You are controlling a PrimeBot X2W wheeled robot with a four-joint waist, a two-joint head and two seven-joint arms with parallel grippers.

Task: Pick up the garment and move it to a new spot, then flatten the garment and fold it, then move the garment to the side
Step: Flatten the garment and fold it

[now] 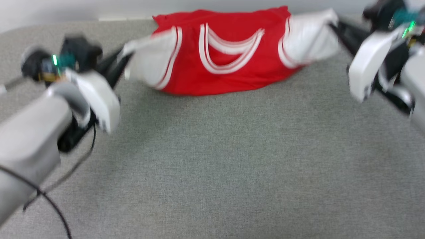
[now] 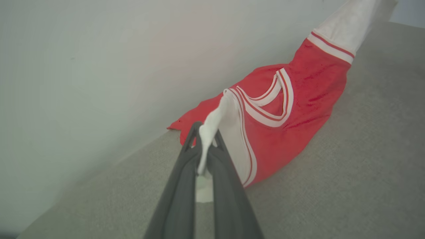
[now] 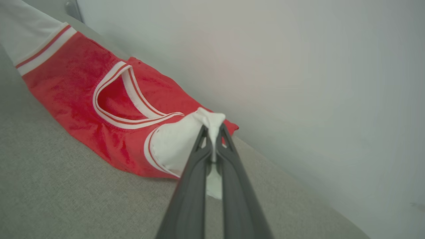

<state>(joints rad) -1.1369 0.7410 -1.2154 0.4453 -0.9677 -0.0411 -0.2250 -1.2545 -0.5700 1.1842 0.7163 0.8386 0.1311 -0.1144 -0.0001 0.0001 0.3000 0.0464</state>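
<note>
The garment [image 1: 229,71] is a red jersey with white sleeves and a striped V collar, stretched between my two grippers at the far edge of the grey table [image 1: 232,159]. Its lower part rests on the table near the wall. My left gripper [image 1: 124,54] is shut on the white left sleeve [image 1: 149,61]; in the left wrist view the sleeve cloth [image 2: 212,122] is pinched between the dark fingers [image 2: 229,186] of that gripper [image 2: 206,132]. My right gripper [image 1: 333,25] is shut on the other white sleeve [image 1: 307,38], and the right wrist view shows it [image 3: 212,131] pinching cloth [image 3: 209,119].
A pale wall [image 1: 99,8] runs just behind the garment along the table's far edge. A black cable [image 1: 49,202] hangs by my left forearm [image 1: 30,132]. Grey table surface stretches wide in front of the garment.
</note>
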